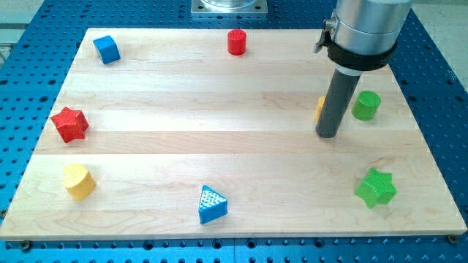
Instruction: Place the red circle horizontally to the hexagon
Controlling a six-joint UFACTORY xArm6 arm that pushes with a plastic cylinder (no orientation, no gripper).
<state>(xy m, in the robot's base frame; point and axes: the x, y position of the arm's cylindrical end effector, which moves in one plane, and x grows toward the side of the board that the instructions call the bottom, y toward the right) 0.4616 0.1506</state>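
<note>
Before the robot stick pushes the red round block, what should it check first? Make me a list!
1. Red round cylinder block in sight, near the view's top edge: ok.
2. The hexagon found: cannot tell. A yellow block is mostly hidden behind the dark rod, so its shape is unclear.
3. My tip beside the red block: not ok. It sits far toward the view's right, next to the yellow block.
4. Bare board between my tip and the red block: ok.
5. Green round cylinder block out of the way: ok. It stands just right of the rod.
</note>
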